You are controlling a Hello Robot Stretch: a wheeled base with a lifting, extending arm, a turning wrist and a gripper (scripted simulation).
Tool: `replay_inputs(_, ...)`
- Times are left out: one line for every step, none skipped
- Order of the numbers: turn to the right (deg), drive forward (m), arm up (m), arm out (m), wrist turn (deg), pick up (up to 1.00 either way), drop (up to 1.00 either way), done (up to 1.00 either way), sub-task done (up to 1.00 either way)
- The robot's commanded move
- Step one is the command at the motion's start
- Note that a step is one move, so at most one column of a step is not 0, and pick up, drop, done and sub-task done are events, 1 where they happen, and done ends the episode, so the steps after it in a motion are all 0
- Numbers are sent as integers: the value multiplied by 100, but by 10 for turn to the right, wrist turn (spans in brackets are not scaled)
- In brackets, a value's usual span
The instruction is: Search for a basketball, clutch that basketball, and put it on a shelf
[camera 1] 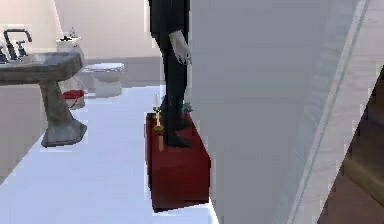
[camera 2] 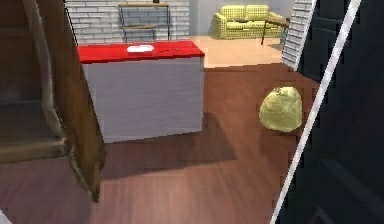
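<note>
A dark statue (camera 1: 168, 25) is standing on a red box (camera 1: 180, 172) in a bathroom, near a sink (camera 1: 45, 68) and a toilet (camera 1: 105, 78). Off to the side, a lumpy yellow bag (camera 2: 283, 108) is sitting on the wood floor (camera 2: 200, 160) near a red-topped surface (camera 2: 140, 52). I cannot tell where the basketball is, or what the fingers are doing.

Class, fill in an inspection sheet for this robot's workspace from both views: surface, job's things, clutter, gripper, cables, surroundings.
surface: pale bathroom floor; brown wooden floor.
job's things: a frame by the brick wall that may be a shelf.
clutter: dark statue on a dark red box; lumpy yellow sack.
gripper: nothing seen.
cables: nothing seen.
surroundings: pedestal sink, toilet, red-topped counter, yellow sofa.
</note>
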Motion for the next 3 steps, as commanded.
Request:
replay_inputs(0,25,0,0,0,0,0,0,0)
replay_inputs(-330,0,0,0,0,0,0,0,0)
replay_inputs(0,90,0,0,0,0,0,0,0)
